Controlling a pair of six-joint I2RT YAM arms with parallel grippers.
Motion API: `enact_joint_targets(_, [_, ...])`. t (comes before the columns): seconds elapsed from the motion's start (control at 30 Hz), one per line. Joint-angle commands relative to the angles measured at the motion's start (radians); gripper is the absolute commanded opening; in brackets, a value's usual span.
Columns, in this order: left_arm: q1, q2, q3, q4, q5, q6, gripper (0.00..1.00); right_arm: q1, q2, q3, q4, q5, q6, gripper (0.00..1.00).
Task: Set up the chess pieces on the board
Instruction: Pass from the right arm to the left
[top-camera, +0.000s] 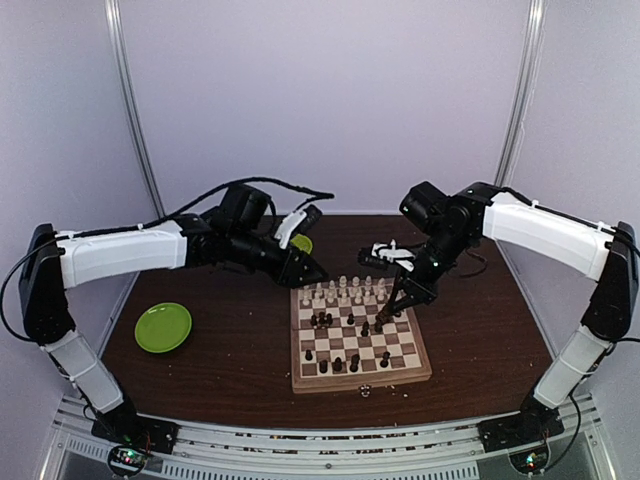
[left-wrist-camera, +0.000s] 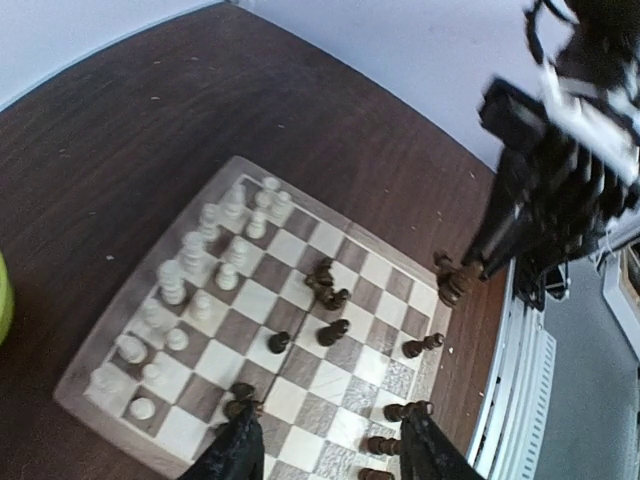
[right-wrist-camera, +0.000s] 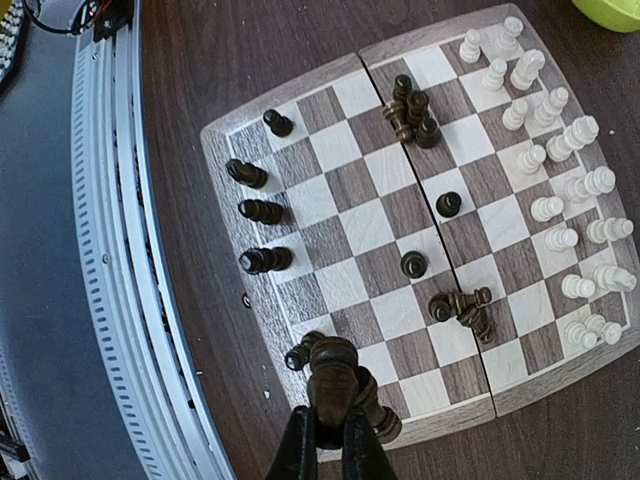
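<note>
The board (top-camera: 412, 372) lies at the table's middle. Cream-white chess pieces (top-camera: 345, 291) stand in its two far rows. Dark chess pieces (top-camera: 322, 321) are scattered over the middle and near rows, some lying down. My right gripper (top-camera: 388, 312) is shut on a dark chess piece (right-wrist-camera: 335, 372) and holds it over the board's corner, next to two other dark pieces (right-wrist-camera: 300, 355). In the left wrist view this held piece (left-wrist-camera: 452, 287) hangs at the board's rim. My left gripper (top-camera: 310, 272) is open and empty above the board (left-wrist-camera: 330, 240), its fingers (left-wrist-camera: 240, 450) straddling dark pieces.
A lime-green plate (top-camera: 163, 327) lies at the left of the table. A lime-green bowl (top-camera: 301, 243) sits behind my left gripper, beyond the board's far edge. A metal rail (right-wrist-camera: 120, 250) runs along the table's near edge. A few pale crumbs lie by the board.
</note>
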Motion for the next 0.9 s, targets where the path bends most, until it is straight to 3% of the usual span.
enact_joint_targets(0.0, [-0.143, -0.080, -0.196, 0.376, -0.142, 0.057, 0.48, 0.002, -0.001, 0.075, 0.016, -0.101, 0.046, 0.02])
enact_joint_targets(0.2, [-0.193, -0.056, -0.480, 0.960, -0.278, 0.025, 0.49, -0.001, -0.003, 0.111, 0.028, -0.148, 0.078, 0.02])
enact_joint_targets(0.4, [-0.261, 0.043, -0.538, 1.319, -0.376, 0.022, 0.51, -0.009, -0.015, 0.150, 0.048, -0.209, 0.118, 0.02])
enact_joint_targets(0.6, [-0.275, 0.135, -0.485, 1.440, -0.319, 0.006, 0.50, -0.028, -0.014, 0.176, 0.053, -0.251, 0.139, 0.02])
enact_joint_targets(0.87, [-0.291, 0.228, -0.397, 1.465, -0.286, -0.026, 0.51, -0.039, -0.016, 0.179, 0.057, -0.297, 0.153, 0.02])
